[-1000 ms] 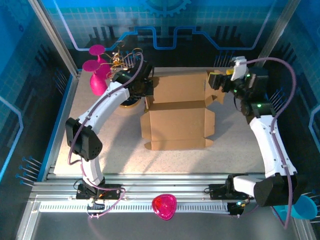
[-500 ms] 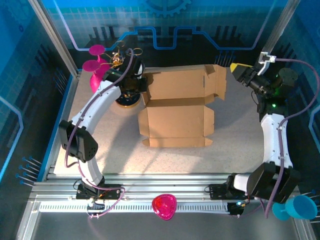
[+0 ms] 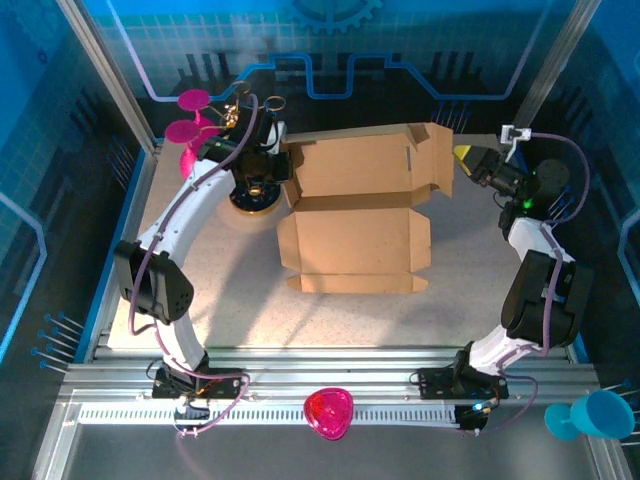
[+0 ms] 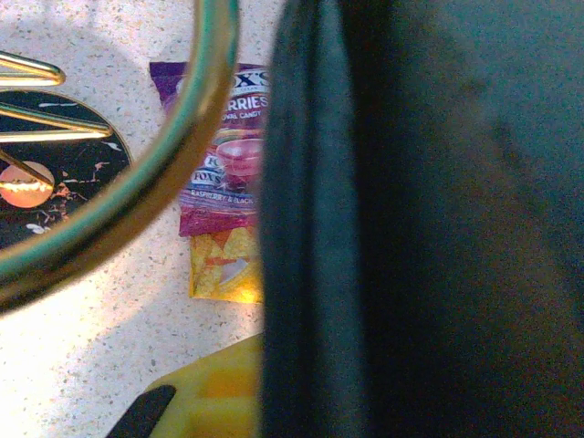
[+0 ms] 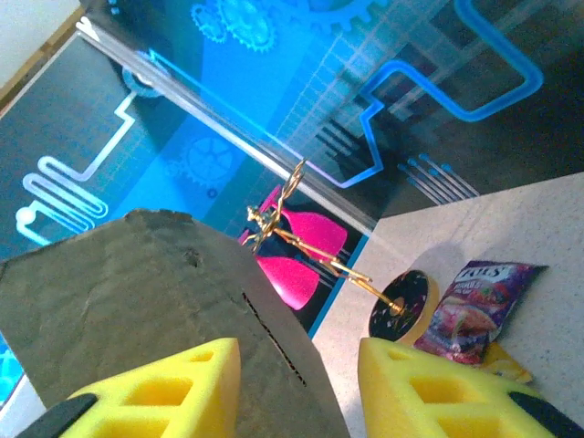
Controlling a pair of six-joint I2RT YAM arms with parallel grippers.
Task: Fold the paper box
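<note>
The paper box (image 3: 355,245) is brown cardboard in the middle of the table. Its front half lies flat, and its rear panel (image 3: 365,165) stands raised with a side flap (image 3: 435,155) at the right end. My left gripper (image 3: 272,165) is pressed against the box's left rear edge. In the left wrist view one yellow finger (image 4: 205,397) shows beside a dark blurred surface that hides the other finger. My right gripper (image 3: 468,158) is open just right of the side flap. In the right wrist view that flap (image 5: 173,292) reaches between its yellow fingers (image 5: 155,392).
A gold wire stand on a black disc (image 3: 250,195) and two pink glasses (image 3: 190,130) stand at the back left, close to the left arm. A pink-and-yellow snack packet (image 4: 224,173) lies near the disc. A pink item (image 3: 328,412) and a blue cup (image 3: 600,415) sit off the table at the front.
The right arm has pulled back toward the right wall, its gripper now just off the side flap. The box's rear panel and flap stand higher. The left gripper shifted slightly back.
</note>
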